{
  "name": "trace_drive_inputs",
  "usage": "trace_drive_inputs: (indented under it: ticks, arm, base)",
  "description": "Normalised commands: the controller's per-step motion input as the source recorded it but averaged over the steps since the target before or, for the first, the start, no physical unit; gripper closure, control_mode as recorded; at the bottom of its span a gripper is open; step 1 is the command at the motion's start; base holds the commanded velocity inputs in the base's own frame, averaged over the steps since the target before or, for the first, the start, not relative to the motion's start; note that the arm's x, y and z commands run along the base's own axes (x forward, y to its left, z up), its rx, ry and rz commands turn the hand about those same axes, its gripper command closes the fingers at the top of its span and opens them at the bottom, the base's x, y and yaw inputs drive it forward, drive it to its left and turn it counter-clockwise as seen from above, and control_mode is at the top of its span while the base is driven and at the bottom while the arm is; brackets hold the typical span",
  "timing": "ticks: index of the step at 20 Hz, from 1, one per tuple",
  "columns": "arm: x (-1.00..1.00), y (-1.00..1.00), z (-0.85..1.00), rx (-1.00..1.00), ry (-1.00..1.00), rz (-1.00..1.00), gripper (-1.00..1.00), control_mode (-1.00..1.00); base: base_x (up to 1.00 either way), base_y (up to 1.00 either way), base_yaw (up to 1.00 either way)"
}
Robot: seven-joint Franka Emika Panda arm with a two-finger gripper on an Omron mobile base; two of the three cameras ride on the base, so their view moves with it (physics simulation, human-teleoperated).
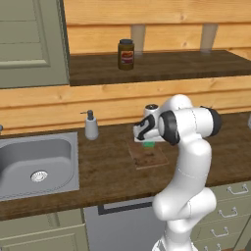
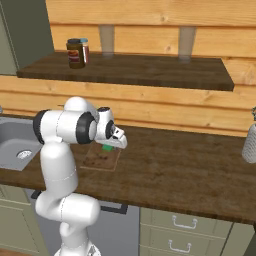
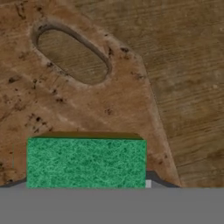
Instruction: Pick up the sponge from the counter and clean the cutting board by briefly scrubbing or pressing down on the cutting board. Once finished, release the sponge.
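Observation:
The green sponge [image 3: 86,162] sits between the fingers of my gripper [image 3: 86,184], which is shut on it; the sponge hides most of the fingertips. In the left base view the gripper [image 1: 148,140] hangs low over the far end of the cutting board [image 1: 151,157], with the sponge [image 1: 148,144] just under the hand. The sponge [image 2: 107,148] is at or just above the board [image 2: 100,159]; I cannot tell whether they touch. Under the sponge lies the mottled reddish-brown board [image 3: 78,109], with its oval handle hole further on. Dark counter [image 3: 188,65] lies beside it.
A steel sink [image 1: 34,164] is set into the counter [image 1: 112,169] to the left, with a soap dispenser [image 1: 91,125] beside it. A jar [image 1: 126,54] stands on the shelf above. A pale bottle [image 2: 250,137] stands at the far right of the counter.

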Motion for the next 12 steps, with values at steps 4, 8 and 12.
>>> trace_drive_inputs:
  ticks: [4, 8, 12]
  arm:
    - [0.00, -0.83, -0.36, 0.00, 0.03, 0.00, 1.00, -1.00]
    - [-0.08, -0.41, -0.97, -0.16, 0.23, 0.00, 1.00, -1.00]
    - [-0.85, -0.74, -0.59, -0.09, 0.04, 0.00, 1.00, -1.00]
  base:
    - [0.00, 0.00, 0.00]
    - [0.00, 0.00, 0.00]
    - [0.00, 0.00, 0.00]
